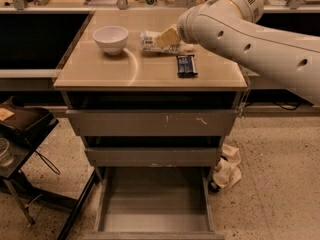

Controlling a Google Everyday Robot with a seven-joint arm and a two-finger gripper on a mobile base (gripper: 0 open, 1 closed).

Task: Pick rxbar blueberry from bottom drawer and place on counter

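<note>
A grey cabinet with a tan worktop (pixel 100 71), seen from above and in front. On the worktop, taken from its centre, a white bowl (pixel 111 38) stands at 10 o'clock. A clear bottle (pixel 149 43) lies on its side at 12 o'clock. The pincer (pixel 168 37) hangs just over the bottle's right end, perhaps touching it, and is spread wide. The dark bar (pixel 186 65) lies flat on the worktop at 3 o'clock, at 5 o'clock from the pincer and apart from it, so the pincer does not hold it. The white arm (pixel 250 39) reaches in from the right edge. Below, the drawer (pixel 155 204) stands pulled out, showing only its grey floor (nothing in it). On the floor at the cabinet's right foot lies a crumpled pale cloth (pixel 227 166).

With the bar on the worktop, the placing looks done and the step in hand is most likely the retreat. Done well, the pincer would rise straight up before moving toward 3 o'clock. A low sweep toward 5 o'clock could push the bar to the rim, and a drift toward 9 o'clock could roll the bottle.
</note>
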